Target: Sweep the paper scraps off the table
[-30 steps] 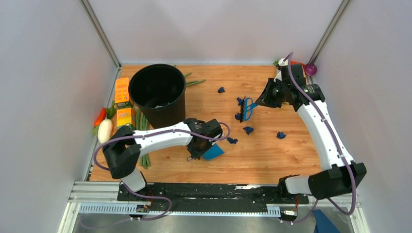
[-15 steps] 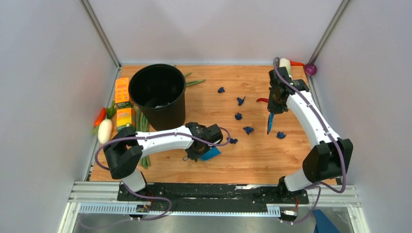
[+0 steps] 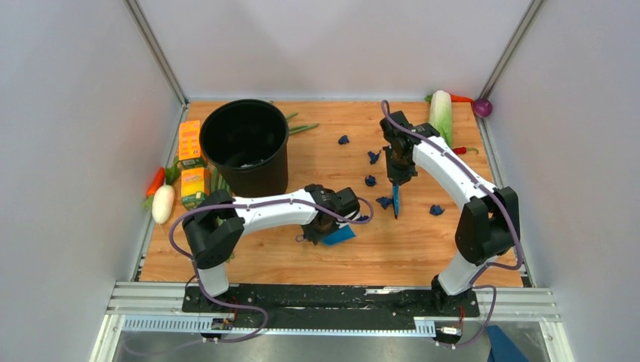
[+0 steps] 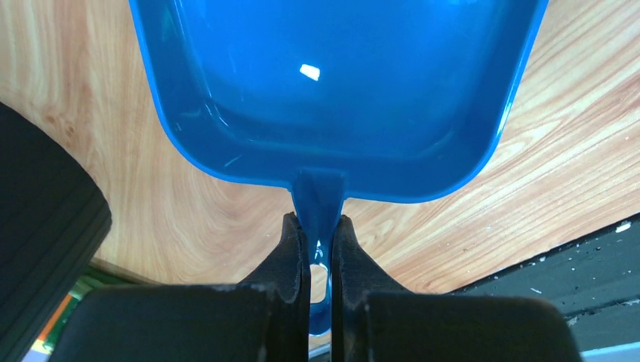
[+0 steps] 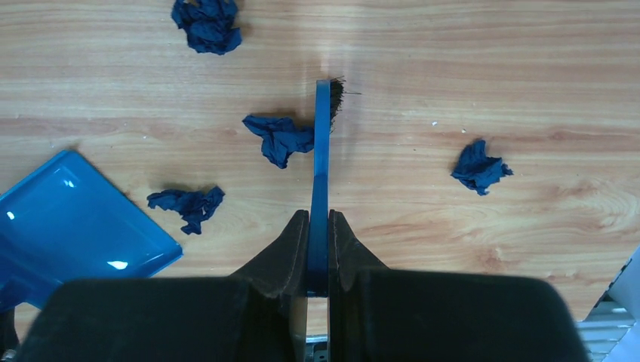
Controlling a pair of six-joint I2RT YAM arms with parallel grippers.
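Observation:
Several dark navy paper scraps lie on the wood table (image 3: 407,249): one far (image 3: 343,139), one at the right (image 3: 436,210), one by the dustpan (image 3: 362,219). My right gripper (image 3: 398,181) (image 5: 318,226) is shut on the blue hand brush (image 5: 322,173), held edge-on with its bristles at the table beside a scrap (image 5: 281,138). Other scraps (image 5: 187,205) (image 5: 480,167) lie to either side. My left gripper (image 3: 326,226) (image 4: 318,226) is shut on the handle of the light blue dustpan (image 3: 340,235) (image 4: 340,83), which rests on the table left of the brush.
A black bin (image 3: 245,147) stands at the back left, next to my left arm. Orange boxes (image 3: 190,139), a white radish (image 3: 162,204) and green beans (image 3: 302,127) lie along the left. A cabbage (image 3: 440,113) and a purple ball (image 3: 483,108) are in the far right corner. A black rail (image 3: 324,298) runs along the near edge.
My right arm has come down closer to the table, turning the brush downward beside a scrap. My left arm has shifted slightly right with the dustpan.

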